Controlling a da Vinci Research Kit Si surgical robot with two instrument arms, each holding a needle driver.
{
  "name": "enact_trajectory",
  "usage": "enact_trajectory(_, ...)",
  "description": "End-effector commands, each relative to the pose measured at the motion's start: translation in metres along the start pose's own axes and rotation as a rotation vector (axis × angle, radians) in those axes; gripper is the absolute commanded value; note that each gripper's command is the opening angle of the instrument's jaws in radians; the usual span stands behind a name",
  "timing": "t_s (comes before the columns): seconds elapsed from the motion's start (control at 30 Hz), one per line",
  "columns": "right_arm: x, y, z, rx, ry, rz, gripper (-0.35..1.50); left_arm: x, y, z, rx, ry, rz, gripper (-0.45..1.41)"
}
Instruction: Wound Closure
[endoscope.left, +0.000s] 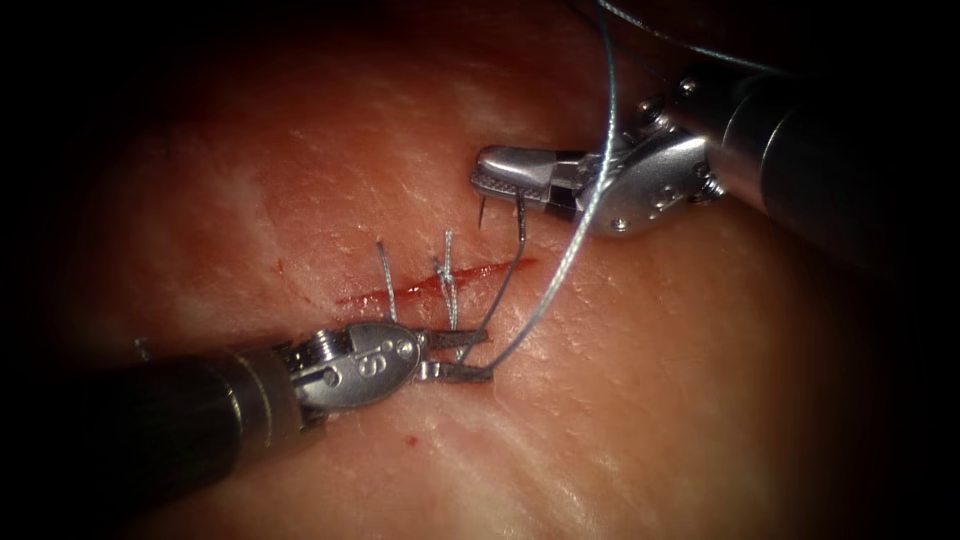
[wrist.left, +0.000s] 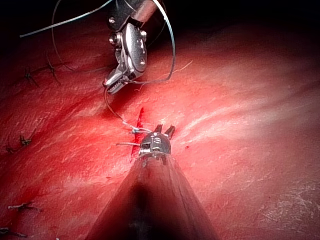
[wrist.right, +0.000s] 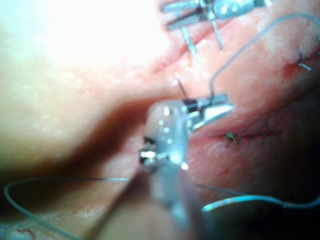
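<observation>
my right claw (endoscope.left: 500, 178) grips the needle (endoscope.left: 505, 275) near its upper end above the cut (endoscope.left: 440, 282), my left claw (endoscope.left: 462, 355) open, empty, below it; i judge a steady hold matters.

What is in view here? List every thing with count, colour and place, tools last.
tissue: one, pink-red, under everything.
cut: one, red, between the tools.
stitches: two, pale ends upright, across the cut.
older stitches: several, dark, away from this cut.
red fluid: one spot, below the left tool.
needle: one, dark, curved, gripped near its tip, crossing the cut's right end; whether it enters tissue is unclear.
thread: one, pale blue-grey, looping from the top down to the left tool's fingers.
left tool: fingers open, holding nothing.
right tool: fingers shut on the needle.
</observation>
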Motion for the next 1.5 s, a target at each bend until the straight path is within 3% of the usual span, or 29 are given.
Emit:
enact_trajectory(0.03,-0.0007,0.0000,0.0005,-0.001,0.004,-0.006,-0.35,-0.0001,-0.0002,0.0008,-0.001,0.001,0.001,-0.03)
enact_trajectory(0.37,-0.0002,-0.0028,0.0004,0.023,0.015,-0.029,-0.35,-0.0001,-0.0002,0.0008,-0.001,0.001,0.001,-0.05)
enact_trajectory(0.67,0.0001,-0.0037,0.0002,0.026,0.021,0.141,-0.35,-0.0001,-0.0002,0.0008,-0.001,0.001,0.001,-0.06)
enact_trajectory(0.83,-0.0002,-0.0035,0.0002,0.033,0.048,0.223,-0.35,-0.0001,-0.0002,0.0009,0.000,0.001,0.001,-0.06)
enact_trajectory(1.1,-0.0017,-0.0037,0.0002,0.047,0.030,0.231,-0.35,-0.0001,-0.0002,0.0011,0.001,0.001,0.000,-0.06)
enact_trajectory(1.5,-0.0018,-0.0034,0.0001,0.057,0.003,0.251,-0.35,-0.0005,-0.0008,0.0024,0.003,-0.017,-0.025,-0.06)
